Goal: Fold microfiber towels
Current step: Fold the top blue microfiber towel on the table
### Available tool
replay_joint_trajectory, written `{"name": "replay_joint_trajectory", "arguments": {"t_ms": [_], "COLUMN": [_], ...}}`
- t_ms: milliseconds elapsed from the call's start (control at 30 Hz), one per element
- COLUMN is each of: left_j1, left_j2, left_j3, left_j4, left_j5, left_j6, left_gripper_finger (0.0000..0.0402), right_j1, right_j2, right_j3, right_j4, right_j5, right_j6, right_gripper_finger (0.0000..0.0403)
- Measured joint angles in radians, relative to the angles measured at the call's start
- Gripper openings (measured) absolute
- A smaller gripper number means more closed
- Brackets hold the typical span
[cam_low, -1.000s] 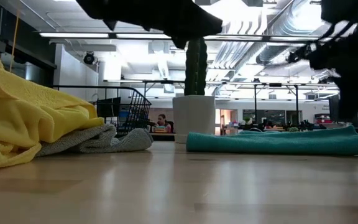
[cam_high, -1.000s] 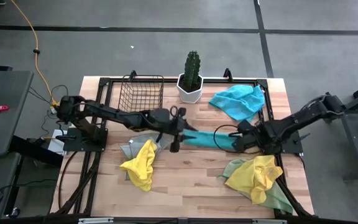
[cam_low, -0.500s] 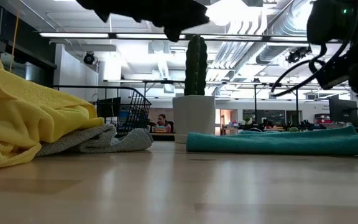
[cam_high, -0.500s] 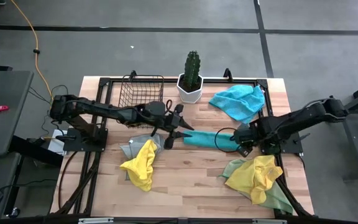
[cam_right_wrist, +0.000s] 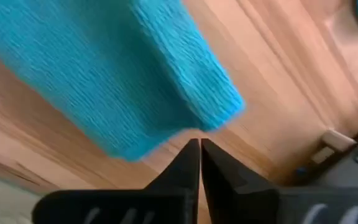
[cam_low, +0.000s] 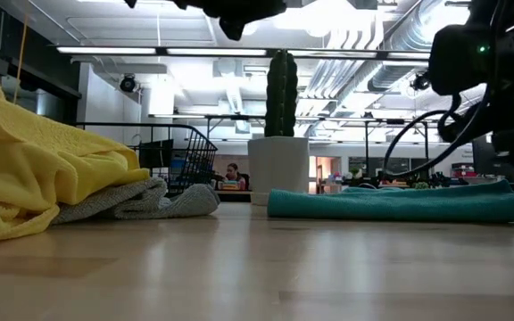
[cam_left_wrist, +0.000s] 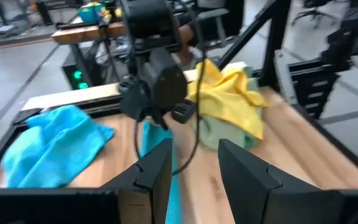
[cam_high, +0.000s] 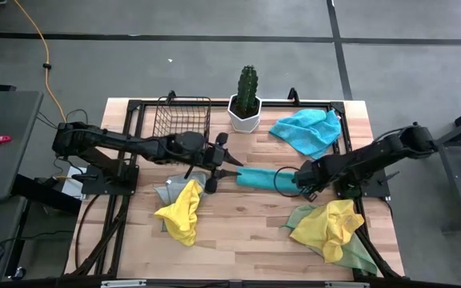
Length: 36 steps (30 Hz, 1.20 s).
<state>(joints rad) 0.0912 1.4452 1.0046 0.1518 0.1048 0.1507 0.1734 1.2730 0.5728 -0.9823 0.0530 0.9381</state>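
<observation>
A turquoise towel [cam_high: 258, 178], folded into a long strip, lies flat on the table's middle [cam_low: 400, 205]. My left gripper [cam_left_wrist: 194, 177] hangs open above the strip's left end [cam_high: 229, 163], with nothing between its fingers. My right gripper [cam_right_wrist: 199, 148] is shut and points down at the strip's right end [cam_high: 299, 179]. A bright blue towel [cam_high: 306, 130] lies crumpled at the far right. A yellow towel [cam_high: 181, 210] lies on a grey one [cam_high: 165, 192] at the left. Another yellow towel [cam_high: 330, 226] lies on a pale green one [cam_high: 360, 258] at the near right. My right gripper's shut fingertips [cam_right_wrist: 191, 155] stand right at the edge of the turquoise towel's right end [cam_right_wrist: 185, 127], coming from above. I cannot tell whether they touch the cloth, but they hold none of it.
A wire basket [cam_high: 182, 118] and a cactus in a white pot [cam_high: 246, 102] stand at the table's far edge. A black frame [cam_high: 134, 108] rims the table. Bare wood [cam_high: 246, 224] lies between the two yellow heaps near the front.
My left gripper has risen and drawn back toward the table's left and far side, away from the turquoise strip. My right gripper has sunk toward the strip's right end, tipping to point down. The strip has stayed flat in place.
</observation>
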Motion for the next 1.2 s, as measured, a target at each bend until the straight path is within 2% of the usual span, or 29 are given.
{"name": "replay_joint_trajectory", "arguments": {"t_ms": [133, 267, 433, 600, 733, 867, 1000, 1200], "left_j1": [-0.022, -0.034, -0.035, -0.034, -0.034, -0.034, -0.034, -0.034], "left_j2": [0.0, 0.0, 0.0, 0.0, 0.0, 0.0, 0.0, 0.0], "left_j3": [0.0, 0.0, 0.0, 0.0, 0.0, 0.0, 0.0, 0.0], "left_j4": [-0.005, -0.007, -0.011, -0.03, -0.034, -0.037, -0.05, -0.075], "left_j5": [-0.075, -0.098, -0.126, -0.158, -0.162, -0.162, -0.162, -0.162], "left_j6": [0.004, 0.033, 0.037, 0.037, 0.037, 0.037, 0.036, 0.036], "left_gripper_finger": [0.0119, 0.0119, 0.0119, 0.0119, 0.0119, 0.0119, 0.0119, 0.0119], "right_j1": [-0.012, -0.041, -0.094, -0.122, -0.106, -0.083, -0.082, -0.082], "right_j2": [0.031, 0.049, 0.046, 0.015, -0.037, -0.102, -0.171, -0.284], "right_j3": [0.0, 0.0, 0.0, 0.002, 0.002, 0.002, 0.002, -0.001], "right_j4": [0.085, 0.139, 0.193, 0.108, -0.014, 0.004, 0.047, 0.104], "right_j5": [-0.002, 0.006, 0.092, 0.067, 0.073, 0.1, 0.137, 0.16], "right_j6": [-0.024, -0.054, -0.097, -0.125, -0.065, -0.023, -0.009, 0.046], "right_gripper_finger": [0.0016, 0.0007, 0.0005, 0.0007, 0.0007, 0.0011, 0.004, 0.0121]}}
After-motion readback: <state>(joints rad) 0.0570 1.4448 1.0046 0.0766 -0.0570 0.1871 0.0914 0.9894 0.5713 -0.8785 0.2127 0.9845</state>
